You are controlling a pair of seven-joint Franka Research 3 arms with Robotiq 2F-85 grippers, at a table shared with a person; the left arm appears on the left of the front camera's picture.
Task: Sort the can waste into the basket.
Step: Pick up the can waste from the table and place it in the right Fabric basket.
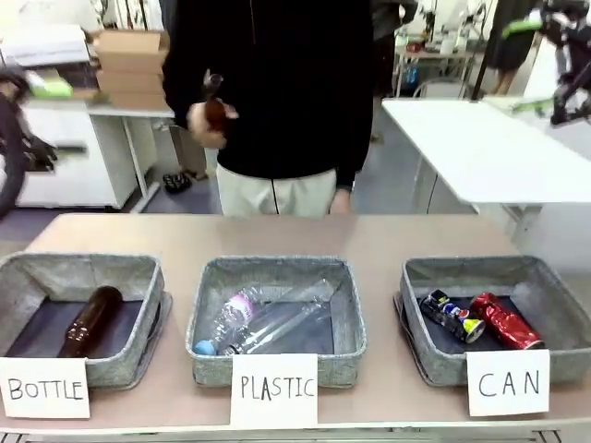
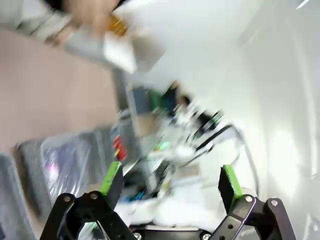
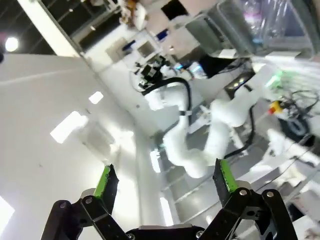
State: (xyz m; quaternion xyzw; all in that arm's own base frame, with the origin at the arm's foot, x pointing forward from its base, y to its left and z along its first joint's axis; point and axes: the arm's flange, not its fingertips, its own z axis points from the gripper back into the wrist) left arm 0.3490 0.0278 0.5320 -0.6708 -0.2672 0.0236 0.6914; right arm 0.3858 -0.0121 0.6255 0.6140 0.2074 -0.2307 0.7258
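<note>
Three grey woven-fabric baskets stand in a row along the near edge of the table [image 1: 388,235], each with a handwritten white paper sign at its front.

The basket at the near right corner, signed "CAN" [image 1: 545,286], holds both items of can waste on its dark floor. The dark blue-black can [image 1: 452,316] lies toward the left of that floor. The red can [image 1: 505,321] lies just beside it on the right, angled toward the near right corner of the basket. Both cans lie on their sides.

The middle basket, signed "PLASTIC" [image 1: 208,305], contains clear plastic bottles [image 1: 268,323] lying flat.

The basket at the near left corner, signed "BOTTLE" [image 1: 138,277], contains one brown glass bottle [image 1: 90,320] lying on its side.

At the far edge of the table stands a person in a black top. One hand [image 1: 208,120] holds a second brown glass bottle [image 1: 215,106] at chest height, well above the table.

Left gripper [image 2: 170,183]: raised clear of the table, jaws apart, nothing between the green pads [image 2: 111,176]. The view is blurred.

Right gripper [image 3: 166,182]: raised clear of the table, jaws apart, nothing between the pads.
</note>
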